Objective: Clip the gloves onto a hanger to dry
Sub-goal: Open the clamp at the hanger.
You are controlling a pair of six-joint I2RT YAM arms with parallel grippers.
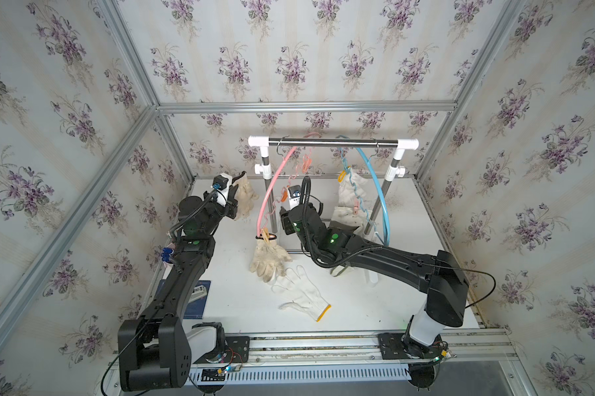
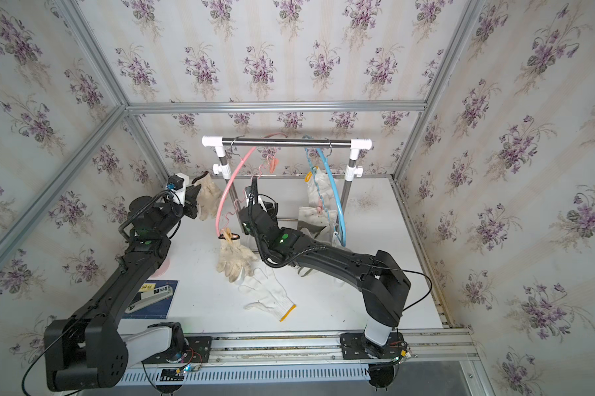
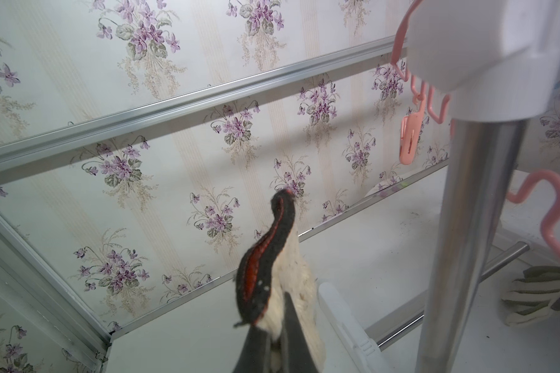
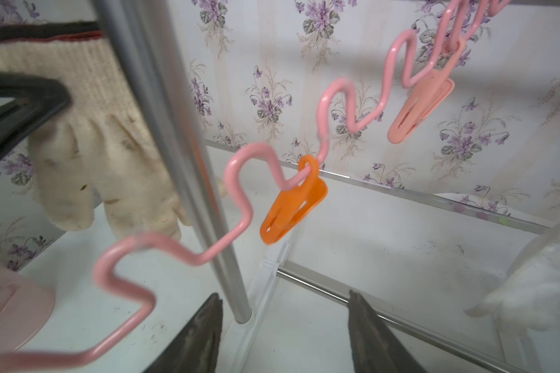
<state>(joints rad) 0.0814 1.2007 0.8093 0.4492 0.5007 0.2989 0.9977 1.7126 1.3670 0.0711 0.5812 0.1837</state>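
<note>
My left gripper (image 3: 273, 326) is shut on a dirty cream glove (image 3: 291, 268) with a black and red cuff, held up at the back left (image 1: 246, 199) beside the rack. My right gripper (image 4: 285, 297) is open with nothing between its fingers, just below the wavy pink hanger (image 4: 188, 255) and its orange clip (image 4: 293, 210). A pink clip (image 4: 417, 106) hangs higher on it. A cream glove (image 1: 266, 260) is clipped at the pink hanger's low end (image 1: 265, 202). Pale gloves (image 1: 352, 197) hang on the blue hanger (image 1: 380, 192). A white glove (image 1: 301, 291) lies on the table.
Both hangers hang from a steel rack bar (image 1: 333, 141) on white joints; its left post (image 4: 181, 161) stands close to my right fingers. A blue booklet (image 1: 196, 298) lies front left. A pink round thing (image 2: 162, 271) sits under my left arm. Wallpapered walls enclose the table.
</note>
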